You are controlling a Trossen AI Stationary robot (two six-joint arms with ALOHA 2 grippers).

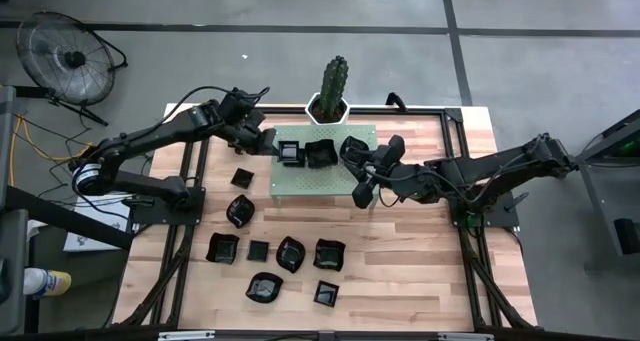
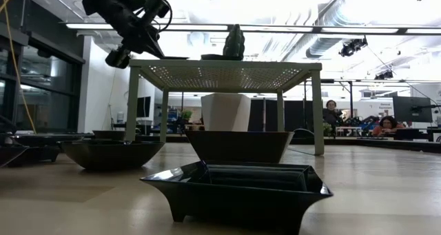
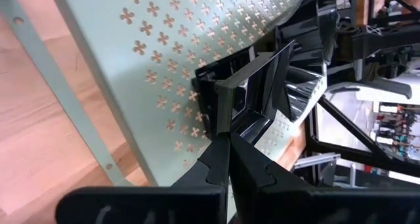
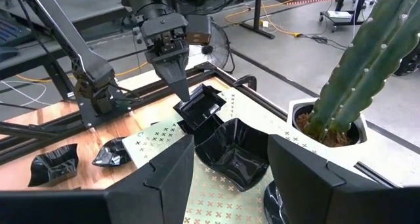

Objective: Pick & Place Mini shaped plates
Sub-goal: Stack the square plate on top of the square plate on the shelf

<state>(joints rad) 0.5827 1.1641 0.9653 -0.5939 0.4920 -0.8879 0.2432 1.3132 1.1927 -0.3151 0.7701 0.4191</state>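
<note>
Black dishes lay in two groups in the high view: nine or so loose on the wooden table [image 1: 400,251], three on the green stand [image 1: 330,179] before the cactus [image 1: 334,81]. The left gripper [image 1: 272,144] held a square plate [image 1: 290,153] at the stand's near-left corner; the right gripper [image 1: 362,174] hovered over the stand's right side.

Low view: the stand stood on thin legs in front of a white pot, a plate [image 2: 238,190] filling the foreground and people seated far behind. What sat on top was poorly seen from here.

Left wrist view: the fingers [image 3: 213,165] were clamped on the square plate's rim, its base above another square plate. Release should probably wait until it sits flat, clear of the neighbouring wavy plate [image 3: 308,86].

Right wrist view: those fingers [image 4: 164,168] stood wide apart, empty, above the wavy plate [image 4: 233,152]; a fan [image 4: 216,43] and cables crossed the floor beyond.
</note>
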